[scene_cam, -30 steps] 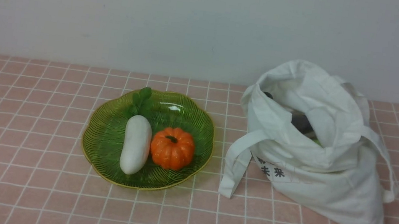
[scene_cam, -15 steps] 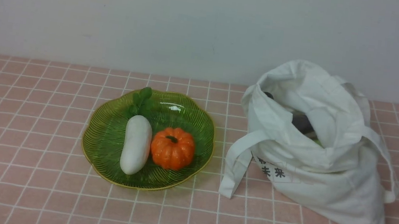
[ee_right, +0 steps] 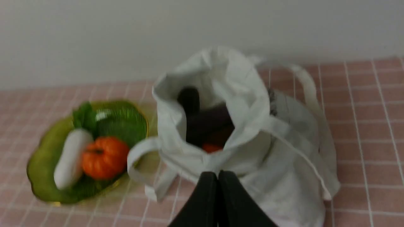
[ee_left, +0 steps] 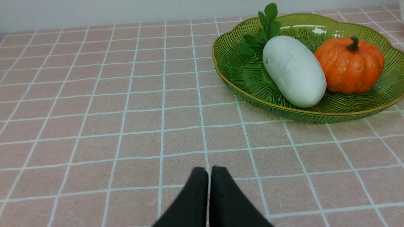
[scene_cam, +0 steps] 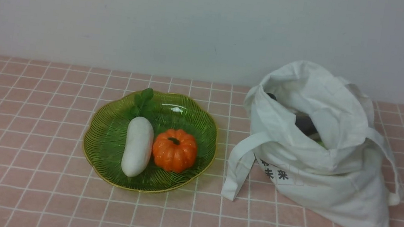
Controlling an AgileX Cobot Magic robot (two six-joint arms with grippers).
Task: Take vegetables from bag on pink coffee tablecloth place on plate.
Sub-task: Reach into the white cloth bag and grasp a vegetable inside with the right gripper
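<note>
The white cloth bag [scene_cam: 321, 152] slumps open on the pink grid tablecloth [scene_cam: 21, 183] at the right. In the right wrist view the bag [ee_right: 284, 164] holds a dark purple eggplant [ee_right: 208, 121] and an orange piece [ee_right: 211, 147]. The green plate [scene_cam: 104, 143] at centre left carries a white radish with green leaves [scene_cam: 138, 146] and an orange pumpkin [scene_cam: 174, 149]. My left gripper [ee_left: 209, 171] is shut and empty, low over the cloth short of the plate [ee_left: 240, 72]. My right gripper [ee_right: 217, 176] is shut and empty, high up, short of the bag's near side. Neither gripper shows in the front view.
A plain pale wall [scene_cam: 198, 23] stands just behind the cloth and the bag. A bag strap [scene_cam: 238, 165] hangs down onto the cloth between the bag and the plate. Bare cloth lies left of and in front of the plate.
</note>
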